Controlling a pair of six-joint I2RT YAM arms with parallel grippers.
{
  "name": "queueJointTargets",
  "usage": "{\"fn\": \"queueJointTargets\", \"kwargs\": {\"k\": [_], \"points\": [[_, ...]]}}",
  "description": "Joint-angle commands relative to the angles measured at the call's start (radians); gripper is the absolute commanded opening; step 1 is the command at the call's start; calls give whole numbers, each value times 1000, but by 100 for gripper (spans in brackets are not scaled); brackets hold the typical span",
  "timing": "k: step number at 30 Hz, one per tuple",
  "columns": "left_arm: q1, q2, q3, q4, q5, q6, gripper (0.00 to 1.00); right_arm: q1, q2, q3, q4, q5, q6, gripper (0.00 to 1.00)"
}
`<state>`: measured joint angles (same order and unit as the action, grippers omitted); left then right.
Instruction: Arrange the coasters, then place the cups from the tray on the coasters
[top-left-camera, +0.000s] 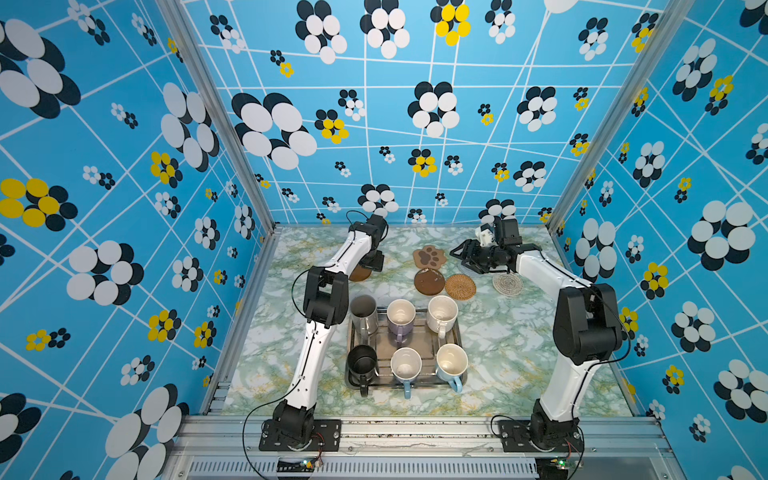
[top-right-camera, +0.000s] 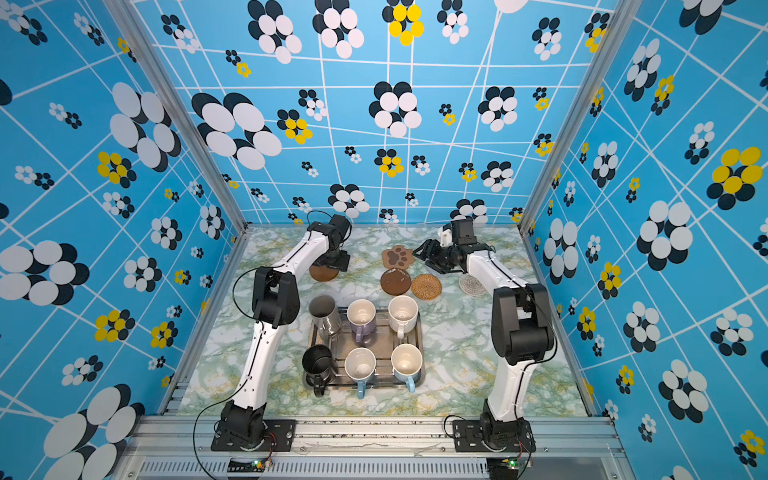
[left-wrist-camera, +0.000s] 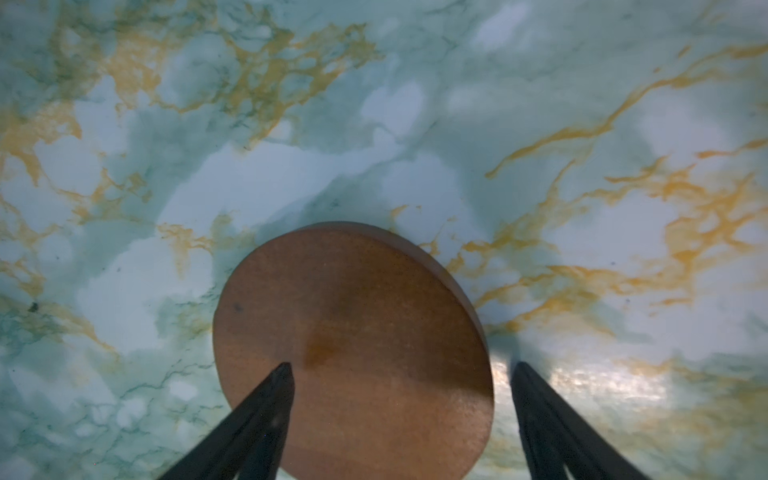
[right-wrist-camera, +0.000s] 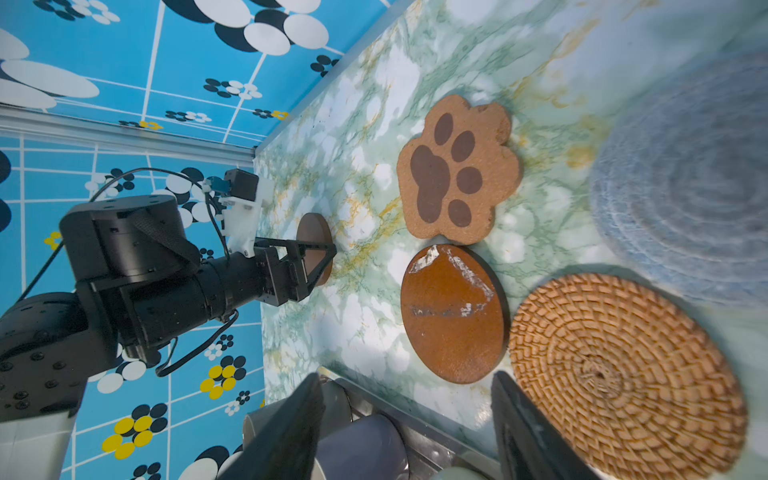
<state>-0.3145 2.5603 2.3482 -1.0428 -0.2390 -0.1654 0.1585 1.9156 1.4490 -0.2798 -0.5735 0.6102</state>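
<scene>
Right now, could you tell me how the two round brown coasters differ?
The plain brown coaster has no white wear; the scuffed brown coaster shows white worn patches. The plain one lies alone under the left tool; the scuffed one sits beside the rattan coaster. Both are round brown discs.

Blue flower-print walls (top-left-camera: 415, 124); green-gold marbled tabletop (top-left-camera: 498, 353); aluminium rail (top-left-camera: 415, 430) in front.

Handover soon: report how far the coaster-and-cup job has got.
Done: nothing final; the brown paw-print coaster and round woven rattan coaster lie close together beyond the rectangular silvery metal tray. In hand: the open left gripper sits over the plain round brown disc; the right gripper is open, empty. Left: all six cups stand in the tray.
</scene>
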Motion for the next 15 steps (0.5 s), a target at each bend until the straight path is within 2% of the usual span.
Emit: {"fn": "queueJointTargets", "kwargs": {"k": [1,15], "points": [[22,-4,-38,-8,-38,14,83,22,40,39,-32,-27,-4,66],[46,-53,-103,29,-55,29,84,52,143,98,-100,-17,-37,65]]}}
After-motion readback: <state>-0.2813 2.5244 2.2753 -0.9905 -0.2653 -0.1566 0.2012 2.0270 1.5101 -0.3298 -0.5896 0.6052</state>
